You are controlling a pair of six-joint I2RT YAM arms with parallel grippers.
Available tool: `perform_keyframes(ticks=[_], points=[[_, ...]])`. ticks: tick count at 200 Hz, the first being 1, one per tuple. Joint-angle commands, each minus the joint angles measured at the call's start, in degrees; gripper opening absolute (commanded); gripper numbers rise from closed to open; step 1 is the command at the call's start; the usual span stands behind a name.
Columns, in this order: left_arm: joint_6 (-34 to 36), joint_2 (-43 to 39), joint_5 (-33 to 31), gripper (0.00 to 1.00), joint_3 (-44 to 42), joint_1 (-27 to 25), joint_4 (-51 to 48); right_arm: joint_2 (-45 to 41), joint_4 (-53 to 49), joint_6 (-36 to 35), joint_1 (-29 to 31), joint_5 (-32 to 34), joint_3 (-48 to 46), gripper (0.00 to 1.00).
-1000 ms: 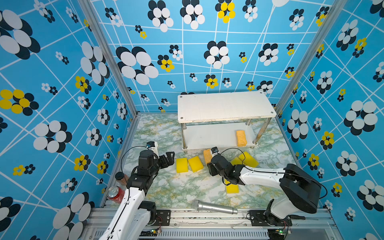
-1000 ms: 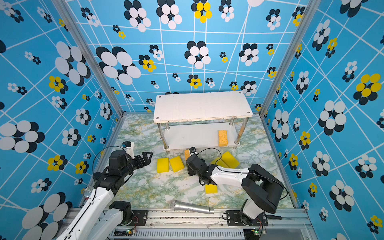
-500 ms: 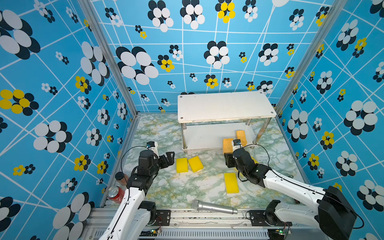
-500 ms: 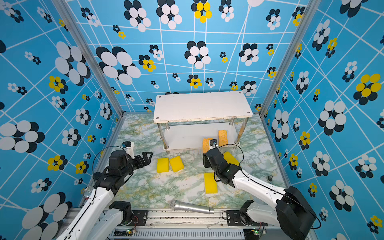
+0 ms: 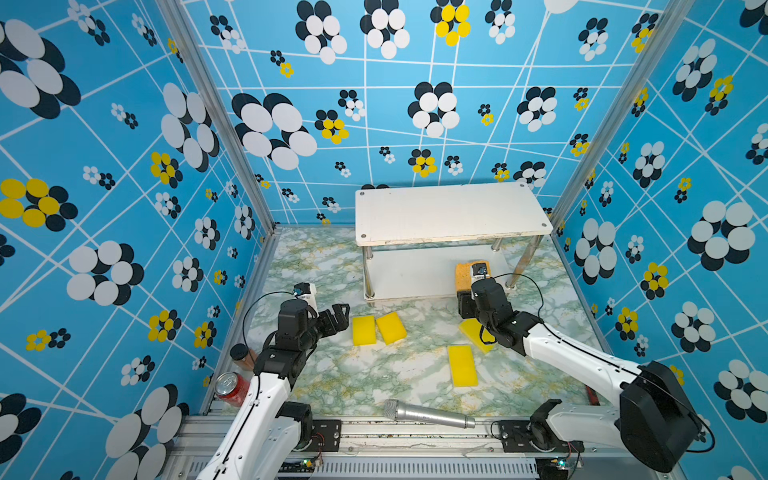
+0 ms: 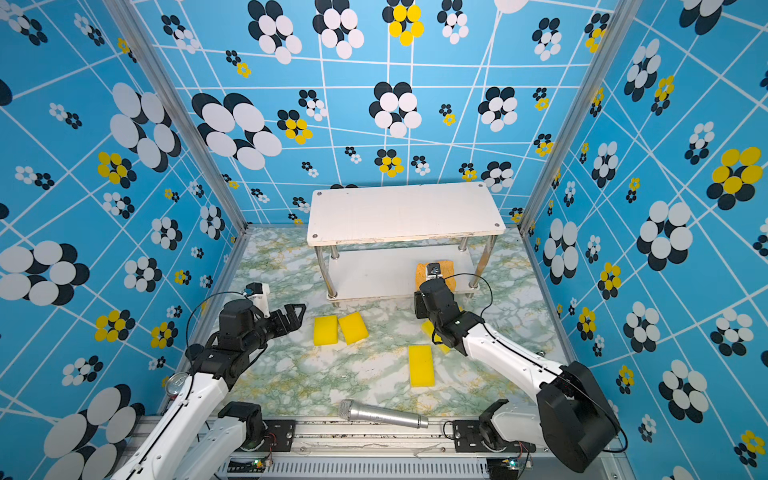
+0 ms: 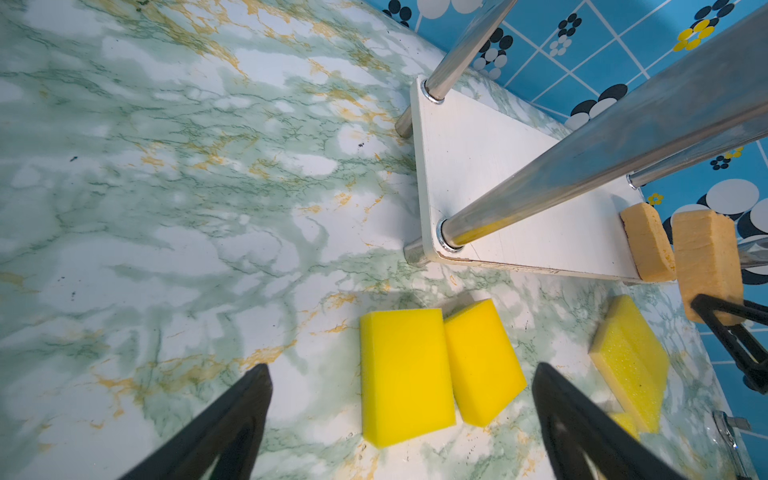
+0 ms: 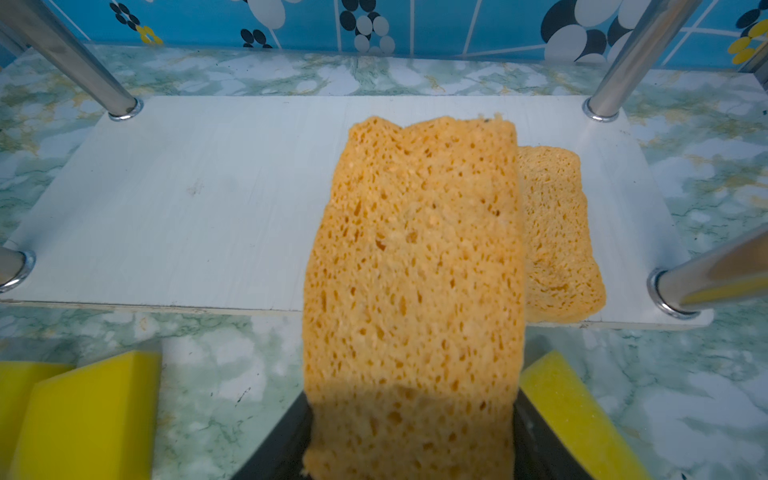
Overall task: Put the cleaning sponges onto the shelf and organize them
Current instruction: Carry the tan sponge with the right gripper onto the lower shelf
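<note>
My right gripper (image 8: 411, 436) is shut on an orange-tan porous sponge (image 8: 415, 270), holding it over the front edge of the shelf's lower board (image 8: 208, 199). A second orange-tan sponge (image 8: 557, 232) lies on that board just to the right. In both top views the held sponge (image 5: 462, 274) sits low at the right of the shelf (image 5: 453, 212). My left gripper (image 7: 403, 374) hangs open to the left of two small yellow sponges (image 7: 405, 374) (image 7: 482, 361) lying side by side on the floor. One flat yellow sponge (image 5: 462, 365) lies mid-floor, another (image 5: 471, 330) partly under my right arm.
A silver microphone (image 5: 428, 413) lies along the front edge of the marble floor. A red can (image 5: 230, 386) and a brown-capped bottle (image 5: 241, 355) stand at the front left corner. Patterned blue walls close in three sides. Chrome legs (image 8: 636, 58) flank the lower board.
My right arm has carried the orange-tan sponge from the middle of the floor to the right front of the lower board. The left arm has not moved.
</note>
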Motion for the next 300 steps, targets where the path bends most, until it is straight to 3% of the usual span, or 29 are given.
perform_keyframes(ticks=[1, 94, 300], points=[[0.7, -0.1, 0.4, 0.99, 1.2, 0.5, -0.2, 3.0, 0.8, -1.8, -1.0, -1.2, 3.0, 0.36], [1.1, -0.5, -0.4, 0.99, 1.6, 0.5, -1.2, 11.9, 5.9, -1.2, -2.7, -3.9, 6.1, 0.35], [1.2, -0.8, -1.4, 0.99, 2.1, 0.6, -2.1, 18.1, 7.7, -2.3, -4.8, -5.5, 8.1, 0.37]])
